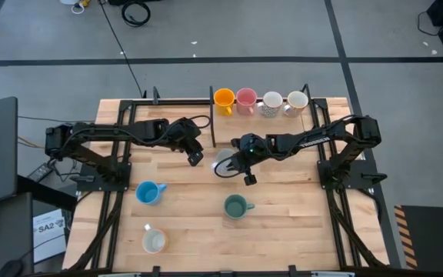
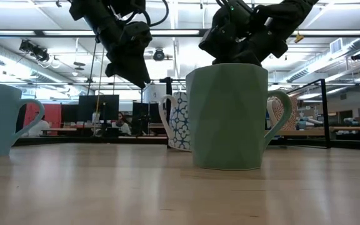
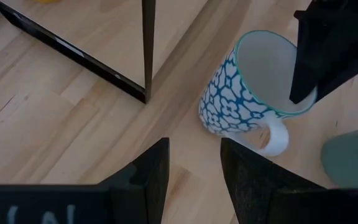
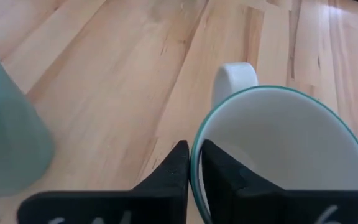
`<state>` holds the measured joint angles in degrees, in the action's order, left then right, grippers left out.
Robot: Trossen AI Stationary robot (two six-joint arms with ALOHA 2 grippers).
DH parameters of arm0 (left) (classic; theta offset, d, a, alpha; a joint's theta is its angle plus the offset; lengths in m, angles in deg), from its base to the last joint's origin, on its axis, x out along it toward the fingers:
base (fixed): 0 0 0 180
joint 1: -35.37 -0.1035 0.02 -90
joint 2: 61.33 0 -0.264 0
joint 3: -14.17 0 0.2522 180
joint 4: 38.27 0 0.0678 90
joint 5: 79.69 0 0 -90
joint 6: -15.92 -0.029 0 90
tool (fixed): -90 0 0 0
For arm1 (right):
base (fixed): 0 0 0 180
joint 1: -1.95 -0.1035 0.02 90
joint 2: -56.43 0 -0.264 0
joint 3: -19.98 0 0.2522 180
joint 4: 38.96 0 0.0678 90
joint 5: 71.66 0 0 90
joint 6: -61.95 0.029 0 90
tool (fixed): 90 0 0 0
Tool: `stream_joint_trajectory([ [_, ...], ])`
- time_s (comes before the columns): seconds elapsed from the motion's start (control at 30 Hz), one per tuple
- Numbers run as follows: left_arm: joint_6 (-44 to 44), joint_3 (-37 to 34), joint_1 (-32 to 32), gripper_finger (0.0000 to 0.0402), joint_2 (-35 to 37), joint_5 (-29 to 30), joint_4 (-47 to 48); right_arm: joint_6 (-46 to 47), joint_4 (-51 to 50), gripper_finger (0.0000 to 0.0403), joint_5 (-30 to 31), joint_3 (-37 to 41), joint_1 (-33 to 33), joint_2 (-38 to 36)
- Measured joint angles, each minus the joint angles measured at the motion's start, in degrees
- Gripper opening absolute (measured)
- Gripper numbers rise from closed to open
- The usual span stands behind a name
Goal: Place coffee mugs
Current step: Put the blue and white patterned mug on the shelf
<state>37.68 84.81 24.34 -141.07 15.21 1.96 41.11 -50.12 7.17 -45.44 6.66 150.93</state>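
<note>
The right gripper sits over the middle of the wooden table, its fingers pinched on the rim of a white mug with a blue lattice pattern: the right wrist view shows one finger outside the wall and one inside, with the rim between them. That patterned mug stands upright on the table, its handle pointing away from the black frame post beside it. The left gripper hangs just to the left of the patterned mug, apart from it, its jaws spread and holding nothing; in the left wrist view both fingers show with bare tabletop between them. Four mugs stand in a row at the far edge of the table, inside the black frame: an orange mug, a pink mug, a speckled white mug and a cream mug, each just beside the next. Nearer the front, a light blue mug stands on the left side, a teal-green mug stands right of centre, and a pale mug stands near the front edge. All three are upright and well apart from one another. In the low view the teal-green mug fills the centre, with the patterned mug partly hidden behind it.
</note>
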Motion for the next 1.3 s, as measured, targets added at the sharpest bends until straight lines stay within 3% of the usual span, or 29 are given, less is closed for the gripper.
stream_joint_trajectory([
  [0.27,0.0,0.0,0.0,0.0151,0.0,0.0,0.0,-0.1,-4.7,0.0028,0.9,0.1,0.0,-2.8],
  [0.63,-0.1,0.0,0.0,0.0151,0.0,0.0,0.0,-6.4,-29.6,0.0029,1.3,0.1,2.6,-21.1],
  [0.8,-0.1,0.0,0.0,0.0151,0.0,0.0,0.0,-8.3,-39.8,0.0028,2.4,0.1,6.4,-29.0],
  [1.0,-0.1,0.0,0.0,0.0151,0.0,0.0,-0.1,-10.9,-50.9,0.0030,10.9,0.0,12.0,-35.1],
  [1.3,-0.1,0.0,0.0,0.0151,0.0,0.0,0.0,-14.5,-59.7,0.0029,11.8,0.0,20.2,-38.5],
])
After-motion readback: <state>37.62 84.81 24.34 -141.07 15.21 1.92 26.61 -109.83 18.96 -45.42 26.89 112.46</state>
